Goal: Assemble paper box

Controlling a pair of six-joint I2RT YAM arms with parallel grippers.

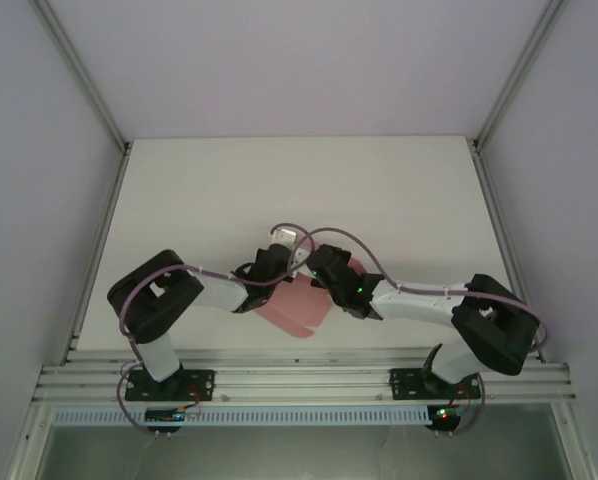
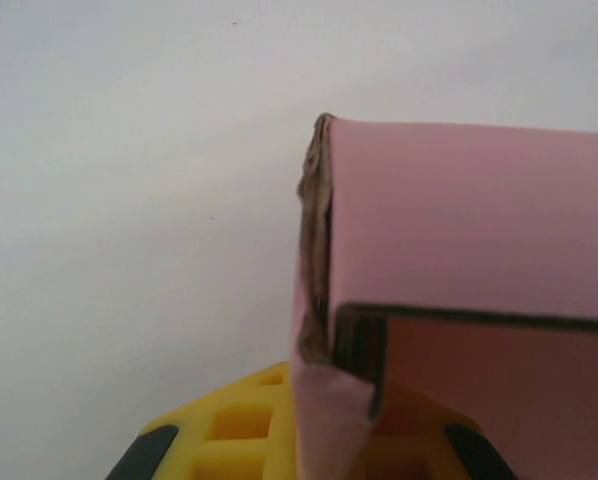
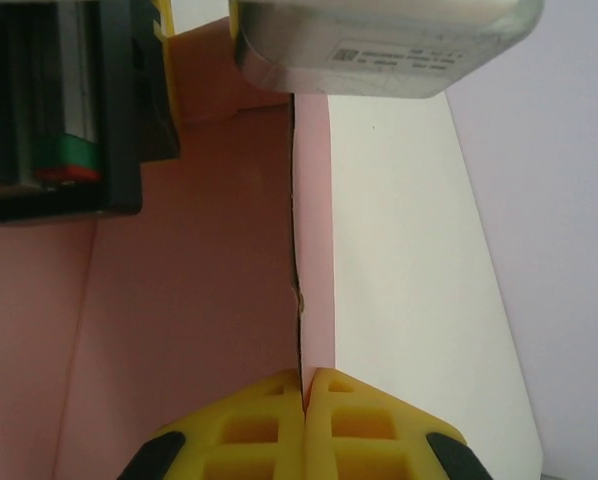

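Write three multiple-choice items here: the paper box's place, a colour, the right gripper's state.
1. Where on the table is the paper box? A far left corner; B middle, toward the near edge; C far right corner.
2. What colour are the fingers of the right gripper? A yellow; B blue; C green.
3. The right gripper is: A wide open; B shut on the paper box; C shut on a cable.
Key: B, the top view shows it there; A, the right wrist view shows yellow; B, the fingers meet on its edge.
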